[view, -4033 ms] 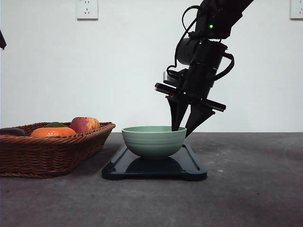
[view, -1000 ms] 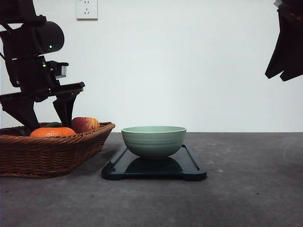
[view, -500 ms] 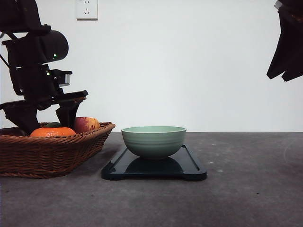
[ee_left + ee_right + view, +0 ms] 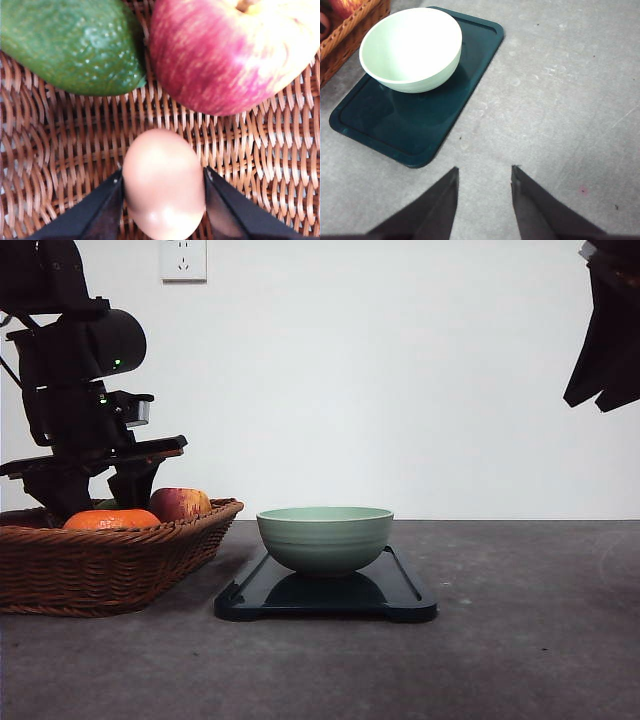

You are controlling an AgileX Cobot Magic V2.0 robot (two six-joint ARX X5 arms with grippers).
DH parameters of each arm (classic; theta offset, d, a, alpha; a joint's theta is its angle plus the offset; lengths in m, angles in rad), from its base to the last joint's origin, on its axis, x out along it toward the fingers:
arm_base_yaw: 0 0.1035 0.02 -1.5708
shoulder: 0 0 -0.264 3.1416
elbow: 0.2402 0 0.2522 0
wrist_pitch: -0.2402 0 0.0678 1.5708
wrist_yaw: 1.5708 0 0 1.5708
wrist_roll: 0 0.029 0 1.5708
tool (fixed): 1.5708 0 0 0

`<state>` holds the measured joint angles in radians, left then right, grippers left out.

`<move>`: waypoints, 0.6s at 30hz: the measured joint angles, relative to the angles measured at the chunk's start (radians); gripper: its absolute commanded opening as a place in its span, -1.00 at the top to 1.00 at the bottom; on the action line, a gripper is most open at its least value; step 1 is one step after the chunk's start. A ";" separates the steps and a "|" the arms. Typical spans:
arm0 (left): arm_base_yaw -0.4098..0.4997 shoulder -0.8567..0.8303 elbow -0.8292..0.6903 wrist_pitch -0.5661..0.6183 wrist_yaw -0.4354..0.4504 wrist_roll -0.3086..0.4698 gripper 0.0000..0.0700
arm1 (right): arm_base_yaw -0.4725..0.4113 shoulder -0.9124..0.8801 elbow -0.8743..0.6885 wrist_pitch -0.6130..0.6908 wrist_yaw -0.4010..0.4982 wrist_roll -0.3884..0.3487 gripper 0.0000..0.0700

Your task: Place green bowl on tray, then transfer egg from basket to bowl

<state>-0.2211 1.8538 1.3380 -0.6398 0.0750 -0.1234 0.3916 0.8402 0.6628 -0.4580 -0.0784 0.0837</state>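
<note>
My left claw [image 4: 162, 200] is down inside the basket [image 4: 120, 560], its two dark fingers [image 4: 97, 212] spread to either side of the egg [image 4: 163, 182]. In the left wrist view each finger sits right at the egg's flank, though I cannot tell whether they press on it. The egg lies on the wicker floor, just below a red-yellow apple [image 4: 235, 50] and a bumpy green avocado [image 4: 70, 45], which sit side by side. From the front, an orange fruit [image 4: 110, 519] shows at the basket's rim. The green bowl [image 4: 325, 538] stands upright on the tray [image 4: 405, 590], toward the end nearer the basket — the tray rests on the grey surface [image 4: 530, 640]. My right claw [image 4: 484, 202] hangs high above bare surface beside the tray, fingers apart, holding nothing.
</note>
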 measured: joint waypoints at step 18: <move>0.001 -0.164 0.004 -0.051 0.000 0.000 0.37 | 0.000 0.000 0.000 0.000 0.000 0.000 0.41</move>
<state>-0.2199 1.6900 1.3418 -0.6911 0.0746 -0.1234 0.3916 0.8402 0.6628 -0.4580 -0.0784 0.0837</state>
